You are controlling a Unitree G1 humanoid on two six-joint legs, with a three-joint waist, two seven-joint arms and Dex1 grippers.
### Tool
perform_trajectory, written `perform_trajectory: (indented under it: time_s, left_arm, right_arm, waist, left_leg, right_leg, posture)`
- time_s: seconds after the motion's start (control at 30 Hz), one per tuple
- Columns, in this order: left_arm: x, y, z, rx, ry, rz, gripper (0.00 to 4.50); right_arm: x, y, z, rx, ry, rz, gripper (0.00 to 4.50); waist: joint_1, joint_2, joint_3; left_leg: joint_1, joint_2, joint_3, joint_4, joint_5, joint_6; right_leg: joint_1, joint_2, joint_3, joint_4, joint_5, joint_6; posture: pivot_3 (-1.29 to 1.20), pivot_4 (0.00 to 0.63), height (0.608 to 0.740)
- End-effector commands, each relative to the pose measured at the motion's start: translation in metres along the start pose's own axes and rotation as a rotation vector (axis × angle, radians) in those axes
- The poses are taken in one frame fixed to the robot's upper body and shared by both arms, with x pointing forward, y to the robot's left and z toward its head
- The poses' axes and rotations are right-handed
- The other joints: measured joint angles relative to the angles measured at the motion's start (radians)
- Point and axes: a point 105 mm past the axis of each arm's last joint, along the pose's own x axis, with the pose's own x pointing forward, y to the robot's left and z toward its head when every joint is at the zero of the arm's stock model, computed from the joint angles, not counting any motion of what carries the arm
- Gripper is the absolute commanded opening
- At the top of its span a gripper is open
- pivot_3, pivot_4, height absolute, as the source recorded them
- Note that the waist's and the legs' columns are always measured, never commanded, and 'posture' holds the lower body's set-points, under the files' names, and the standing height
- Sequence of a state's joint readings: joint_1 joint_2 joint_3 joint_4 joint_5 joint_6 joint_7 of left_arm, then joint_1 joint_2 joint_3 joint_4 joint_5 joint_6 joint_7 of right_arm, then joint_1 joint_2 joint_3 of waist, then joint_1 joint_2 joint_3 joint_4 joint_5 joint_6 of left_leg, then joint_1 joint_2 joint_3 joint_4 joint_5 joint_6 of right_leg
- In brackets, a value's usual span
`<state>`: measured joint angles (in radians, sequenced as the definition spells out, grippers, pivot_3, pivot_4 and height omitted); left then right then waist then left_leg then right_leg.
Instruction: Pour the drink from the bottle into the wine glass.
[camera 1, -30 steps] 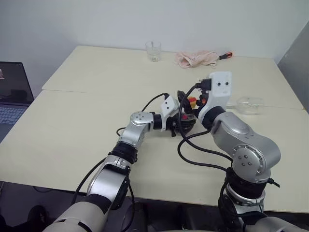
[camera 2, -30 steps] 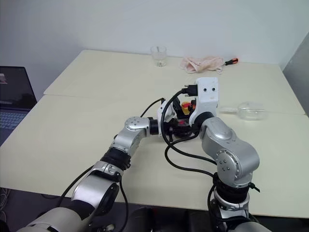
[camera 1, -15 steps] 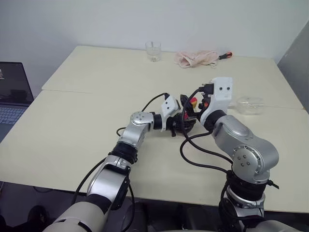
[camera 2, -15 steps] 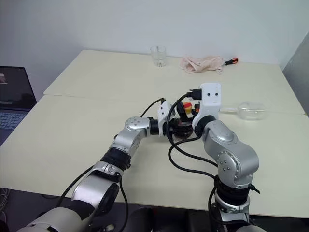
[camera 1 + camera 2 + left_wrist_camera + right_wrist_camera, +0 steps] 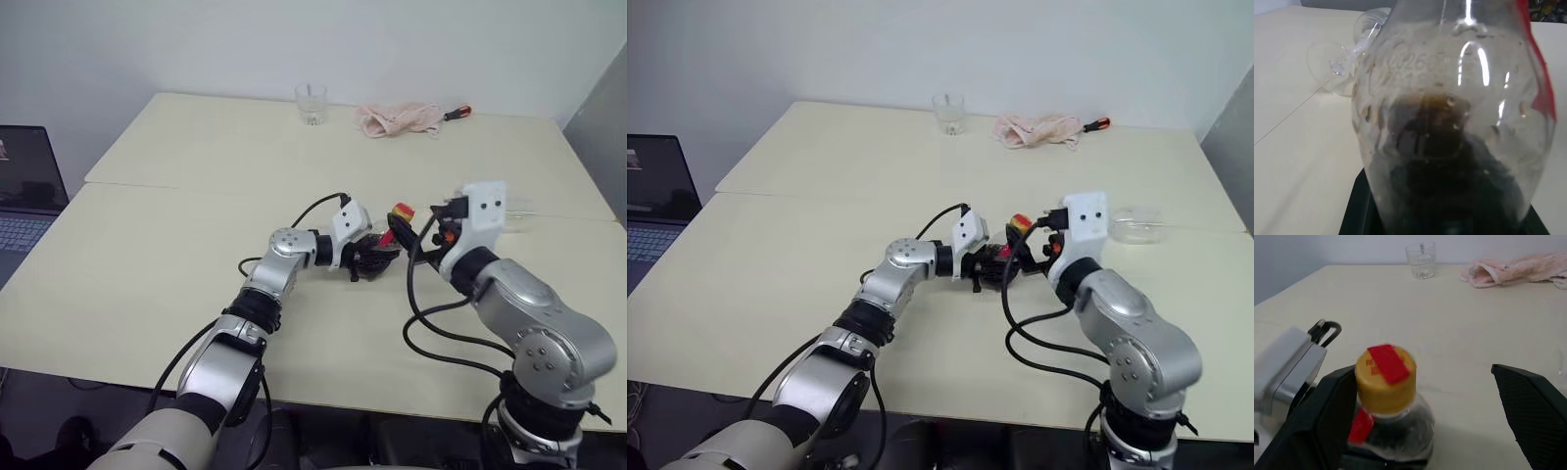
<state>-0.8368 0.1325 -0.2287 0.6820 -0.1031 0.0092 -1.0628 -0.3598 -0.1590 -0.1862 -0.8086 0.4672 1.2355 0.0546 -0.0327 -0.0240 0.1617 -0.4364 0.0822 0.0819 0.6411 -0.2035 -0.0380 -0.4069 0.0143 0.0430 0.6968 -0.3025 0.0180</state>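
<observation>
My left gripper (image 5: 377, 257) is clamped on the bulbous body of the small clear plastic bottle (image 5: 1388, 423) of dark brown drink (image 5: 1444, 161), upright on the pale table (image 5: 176, 245). My right gripper (image 5: 1425, 416) stands wide apart; the yellow-red cap (image 5: 1385, 379) sits beside one finger. The clear stemmed wine glass (image 5: 1352, 58) lies on its side beyond.

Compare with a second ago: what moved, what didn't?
The right gripper drew back from over the bottle's cap toward the robot's right, jaws wide open and off the cap. The left gripper stayed shut on the bottle, which kept its place, cap still on. The wine glass still lies on its side; tumbler and cloth unchanged.
</observation>
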Motion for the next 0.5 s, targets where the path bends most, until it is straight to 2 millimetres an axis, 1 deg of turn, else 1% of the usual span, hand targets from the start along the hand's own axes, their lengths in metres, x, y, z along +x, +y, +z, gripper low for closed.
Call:
perform_trajectory:
  time_s: [0.03, 0.17, 0.23, 0.33, 0.4, 0.5]
  left_arm:
    - [-0.012, 0.014, 0.022, 0.067, -0.073, 0.040, 1.16]
    - [-0.012, 0.014, 0.022, 0.068, -0.073, 0.036, 1.16]
    - [-0.012, 0.014, 0.022, 0.069, -0.073, 0.034, 1.16]
    - [-0.012, 0.014, 0.022, 0.071, -0.074, 0.031, 1.16]
    - [-0.011, 0.014, 0.023, 0.075, -0.079, 0.034, 1.16]
    - [-0.011, 0.015, 0.025, 0.079, -0.091, 0.042, 1.16]
  right_arm:
    - [-0.019, -0.037, -0.005, -0.012, 0.028, -0.161, 4.50]
    - [-0.035, -0.037, -0.013, -0.051, 0.068, -0.115, 4.50]
    - [-0.038, -0.029, -0.008, -0.060, 0.051, -0.045, 4.50]
    - [-0.035, -0.011, 0.004, -0.057, -0.005, 0.068, 4.50]
    - [-0.027, 0.003, 0.019, -0.022, -0.070, 0.123, 4.50]
    - [-0.015, 0.011, 0.031, 0.017, -0.115, 0.133, 4.50]
  waist:
    - [0.000, 0.000, 0.000]
    - [0.000, 0.000, 0.000]
    - [-0.001, 0.000, 0.000]
    - [-0.001, 0.000, 0.000]
    - [-0.004, 0.000, 0.000]
    - [-0.004, 0.000, 0.000]
  left_leg:
    - [0.000, 0.000, 0.000, 0.000, 0.000, 0.000]
    - [0.000, 0.000, 0.000, 0.000, 0.000, 0.000]
    - [0.001, 0.000, 0.000, 0.000, 0.000, 0.000]
    - [0.001, 0.000, -0.001, 0.000, 0.000, 0.000]
    - [0.001, 0.000, -0.001, 0.000, 0.000, 0.000]
    - [0.001, 0.000, -0.002, 0.000, 0.000, 0.000]
  right_leg:
    - [0.000, 0.000, 0.000, 0.000, 0.000, 0.000]
    - [0.000, 0.000, 0.000, 0.000, 0.000, 0.001]
    - [0.000, 0.000, 0.000, 0.000, 0.000, 0.001]
    - [0.000, 0.000, 0.000, 0.000, -0.001, 0.001]
    - [0.000, 0.001, 0.000, 0.000, -0.001, 0.001]
    - [0.000, 0.001, 0.000, 0.001, -0.001, 0.001]
  posture:
    - [0.00, 0.150, 0.740]
    - [0.00, 0.150, 0.740]
    - [0.00, 0.150, 0.740]
    - [0.00, 0.150, 0.740]
    - [0.00, 0.150, 0.740]
    - [0.00, 0.150, 0.740]
